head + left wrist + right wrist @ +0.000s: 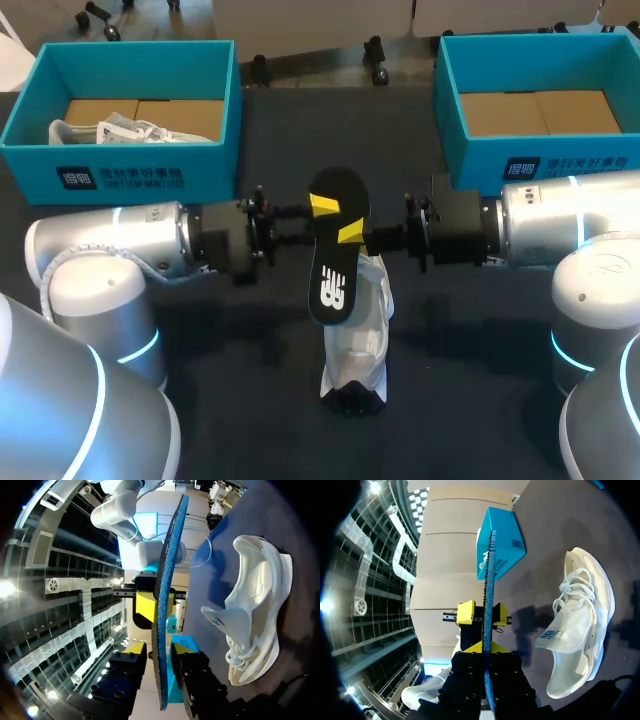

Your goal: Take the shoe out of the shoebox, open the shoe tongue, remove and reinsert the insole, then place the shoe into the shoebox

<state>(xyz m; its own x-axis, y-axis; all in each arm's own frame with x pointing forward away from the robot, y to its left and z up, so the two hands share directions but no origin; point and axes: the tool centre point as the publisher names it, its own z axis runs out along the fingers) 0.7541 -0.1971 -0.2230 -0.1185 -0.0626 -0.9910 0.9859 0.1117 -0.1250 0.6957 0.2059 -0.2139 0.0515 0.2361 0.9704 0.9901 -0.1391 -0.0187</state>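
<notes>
The black insole hangs on edge above the white shoe, which stands on its sole on the dark table. My right gripper comes in from the right and is shut on the insole. From the left, my left gripper straddles the same insole with one finger on each side and a thin gap still showing, so it is open. In both wrist views the shoe lies beside the grippers, its tongue pulled open. The left gripper's yellow tips flank the insole just ahead of my right gripper.
A teal shoebox at the back left holds another white shoe. A second teal shoebox stands at the back right, showing only its cardboard floor. Both arms' bodies fill the front corners.
</notes>
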